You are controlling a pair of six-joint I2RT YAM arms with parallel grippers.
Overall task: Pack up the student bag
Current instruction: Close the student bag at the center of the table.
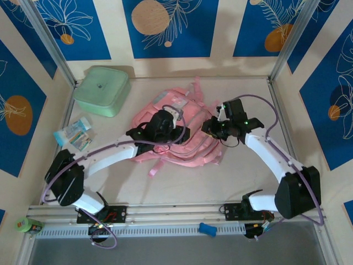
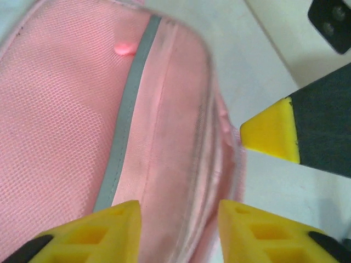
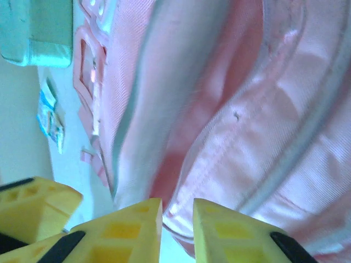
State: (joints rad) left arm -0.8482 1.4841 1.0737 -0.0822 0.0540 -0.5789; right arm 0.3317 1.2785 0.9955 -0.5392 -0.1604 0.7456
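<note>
The student bag, pink with grey strips, lies flat in the middle of the table. My left gripper hangs over its centre. Seen from the left wrist, that gripper is open, its yellow fingers astride a zipper seam of the bag without pinching it. My right gripper is at the bag's right edge. In the right wrist view it stands a narrow gap apart, with the rim of the bag just beyond its tips. One right fingertip shows close to the left gripper.
A mint-green lidded box stands at the back left. Small packets lie by the left wall. A green tape roll and a blue piece rest on the front rail. Metal frame posts rise at both back corners.
</note>
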